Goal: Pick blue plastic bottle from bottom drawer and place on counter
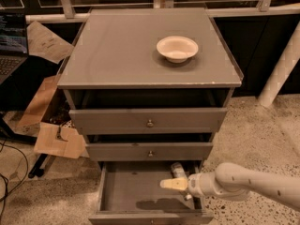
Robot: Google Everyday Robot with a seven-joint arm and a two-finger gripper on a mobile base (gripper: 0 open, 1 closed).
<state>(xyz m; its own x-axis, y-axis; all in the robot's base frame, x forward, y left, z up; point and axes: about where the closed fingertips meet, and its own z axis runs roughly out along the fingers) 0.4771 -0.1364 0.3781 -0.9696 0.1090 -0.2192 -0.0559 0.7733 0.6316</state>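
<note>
The bottom drawer [133,186] is pulled open, showing a plain grey floor. The blue plastic bottle [177,169] lies at its back right, pale with a white cap, partly hidden behind my arm. My gripper [172,184] reaches in from the right over the drawer's right side, just in front of and slightly above the bottle, its cream tip pointing left. It casts a shadow on the drawer floor. The counter [117,50] is the grey glossy top of the cabinet.
A white bowl [177,48] sits on the counter's right half. The top drawer [148,121] and middle drawer [149,151] stand slightly open. Cardboard pieces [58,140], cables and a laptop [11,50] are at the left. A white post [280,69] stands at the right.
</note>
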